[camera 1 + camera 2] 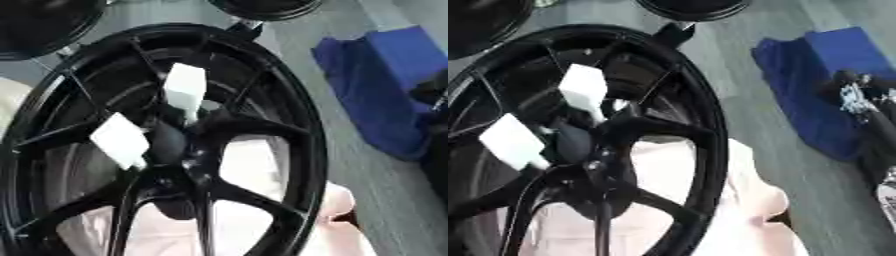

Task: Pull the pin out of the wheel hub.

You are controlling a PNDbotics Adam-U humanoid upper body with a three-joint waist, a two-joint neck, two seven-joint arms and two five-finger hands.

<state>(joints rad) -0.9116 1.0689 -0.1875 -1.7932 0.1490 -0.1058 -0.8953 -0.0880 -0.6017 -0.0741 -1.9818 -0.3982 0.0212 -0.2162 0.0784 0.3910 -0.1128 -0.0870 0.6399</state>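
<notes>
A large black spoked wheel (308, 131) fills the left and middle of both eye views, lying on a pale pinkish surface. Two white block-headed pins stand in its hub (179, 150). The upper pin (185, 87) rises from the hub's top and the second pin (120, 140) leans out to the hub's left. A dark, blurred shape with silver glints at the right edge is my right hand (856, 93), well to the right of the wheel and touching neither pin. No left hand shows.
A blue cloth (385, 75) lies on the grey floor to the right of the wheel, under my right hand. Parts of two more black wheels show at the top left (39, 27) and top centre (267, 7).
</notes>
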